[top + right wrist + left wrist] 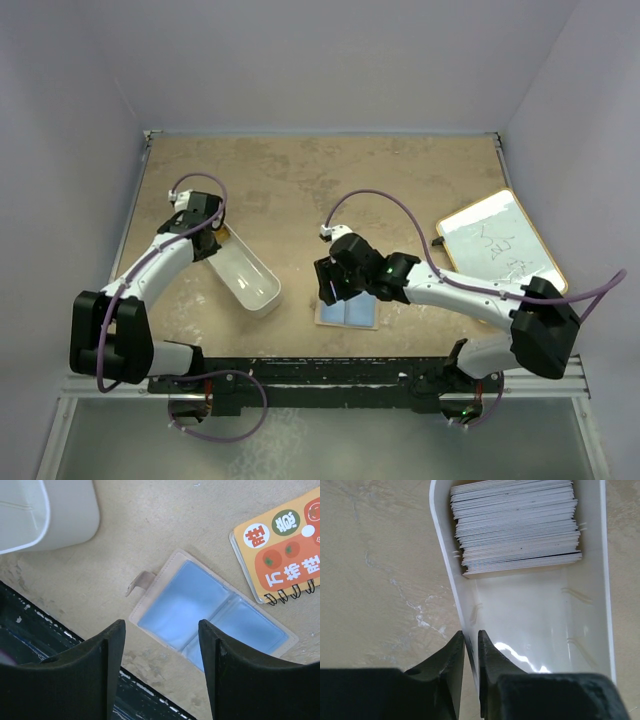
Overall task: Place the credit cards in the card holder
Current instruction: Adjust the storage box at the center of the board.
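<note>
- Fingers (454,660) of your left hand (470,637) stand narrow, one on either side of the left wall of the white bin (535,625), pinching that wall between them.
- Stacked in that bin are the credit cards (515,525). They form a thick pack standing on edge at the end nearer the fingers. From the left wrist view you see only their grey-white edges.
- Seen from above, the bin lies slanted on the tabletop (300,180), left of centre. Your left arm reaches to its upper-left end.
- Your card holder (200,607) lies open and flat on the tabletop, close to the near edge. Its blue clear pockets face up inside a beige rim, and its snap tab (140,582) sticks out from one side.
- Your right hand (161,625) hangs over the card holder, spread wide with nothing between its fingers.
- You have an orange spiral-bound booklet (280,545) just beside the card holder, with a thin strip of tabletop between them.
- You also have a white board (495,240) with a wooden frame lying at the right side, well apart from the card holder.
</note>
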Available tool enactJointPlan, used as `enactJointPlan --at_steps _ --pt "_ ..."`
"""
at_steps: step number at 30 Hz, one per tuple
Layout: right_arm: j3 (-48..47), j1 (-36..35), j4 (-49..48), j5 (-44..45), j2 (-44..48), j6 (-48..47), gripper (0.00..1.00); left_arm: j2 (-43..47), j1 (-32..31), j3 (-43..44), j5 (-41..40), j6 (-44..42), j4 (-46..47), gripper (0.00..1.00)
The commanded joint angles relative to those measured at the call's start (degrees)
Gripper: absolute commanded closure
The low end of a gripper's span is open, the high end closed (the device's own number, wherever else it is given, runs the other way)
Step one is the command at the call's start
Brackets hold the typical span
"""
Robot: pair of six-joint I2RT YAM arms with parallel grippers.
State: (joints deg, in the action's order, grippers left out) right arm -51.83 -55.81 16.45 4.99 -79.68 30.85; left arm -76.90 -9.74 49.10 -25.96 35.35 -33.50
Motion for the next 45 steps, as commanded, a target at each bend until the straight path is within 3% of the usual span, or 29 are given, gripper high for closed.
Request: enactJointPlan --at_steps 1,6,19,32,45 --pt "-0.46 0.18 -2.98 0.81 3.09 -1.67 0.38 -0.53 0.04 1.19 5.54 -3.33 4.6 0.91" --pt "1.98 0.18 -6.11 0.77 5.67 -2.02 0.37 -0.78 -0.02 1.43 11.66 -8.02 6.87 1.0" --pt "1.52 0.18 -7.99 0.45 6.05 -3.57 0.38 -2.59 -0.02 3.19 20.04 -16.59 10.8 1.0" --pt "2.42 0.2 -15.91 -1.05 6.96 -17.99 0.38 -1.74 -0.89 1.86 32.64 -29.75 19.23 1.0" --pt "-8.95 0.29 -12.8 -5.68 -1.61 -24.92 0.38 -6.31 -3.6 4.33 39.17 -31.92 23.38 1.0"
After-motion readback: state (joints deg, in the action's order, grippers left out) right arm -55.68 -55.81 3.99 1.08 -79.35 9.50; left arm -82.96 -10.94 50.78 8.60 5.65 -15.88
